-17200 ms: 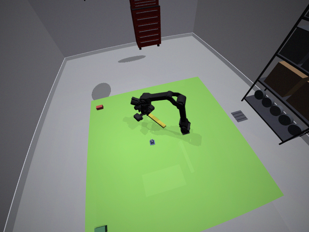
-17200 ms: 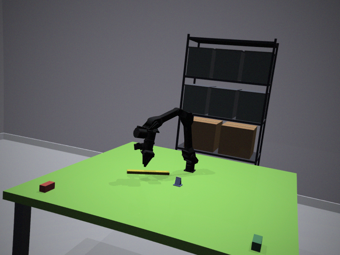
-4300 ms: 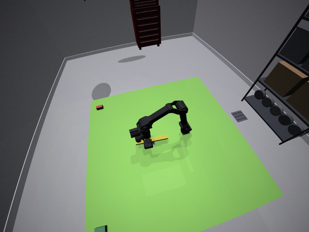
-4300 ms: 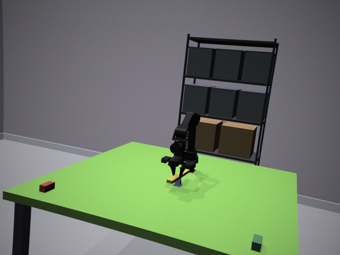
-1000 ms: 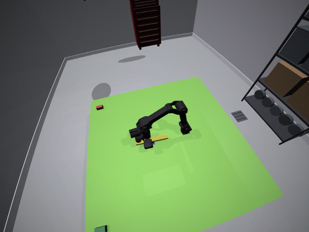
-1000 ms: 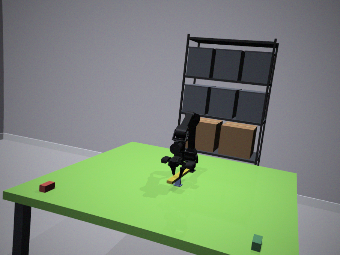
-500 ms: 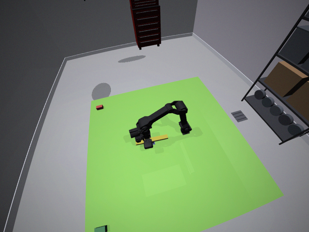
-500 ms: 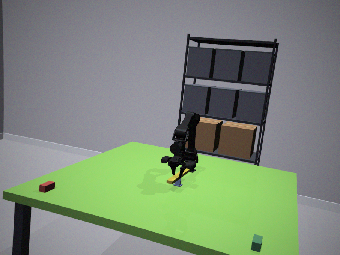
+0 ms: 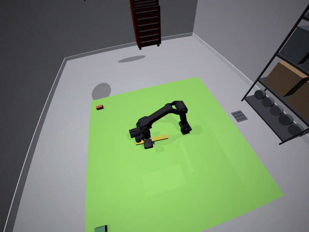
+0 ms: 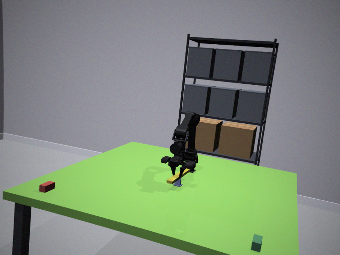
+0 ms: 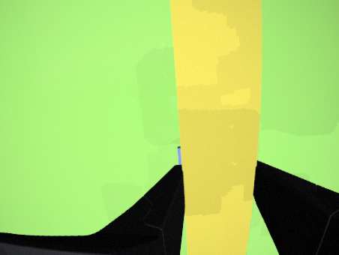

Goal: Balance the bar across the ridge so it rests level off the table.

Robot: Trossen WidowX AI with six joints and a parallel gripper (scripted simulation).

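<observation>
The long yellow bar (image 9: 160, 138) (image 10: 171, 181) (image 11: 219, 131) lies above the blue ridge (image 10: 178, 183) (image 11: 179, 155), crossing over it. My gripper (image 10: 177, 175) (image 11: 215, 171) is shut on the bar, one finger on each long side, close to the ridge. In the exterior view the bar is off the table and looks about level. Whether its underside touches the ridge's top is hidden by a finger and the bar. In the wrist view only a thin sliver of the ridge shows, left of the bar. In the top view the gripper body covers part of the bar.
A red block (image 9: 99, 107) (image 10: 47, 186) lies near one corner of the green table (image 9: 119, 169) (image 10: 109, 203). A green block (image 9: 100, 229) (image 10: 256, 242) is near another edge. The arm's base (image 9: 185, 128) stands beyond one end of the bar. A shelf rack (image 10: 230, 82) stands behind the table.
</observation>
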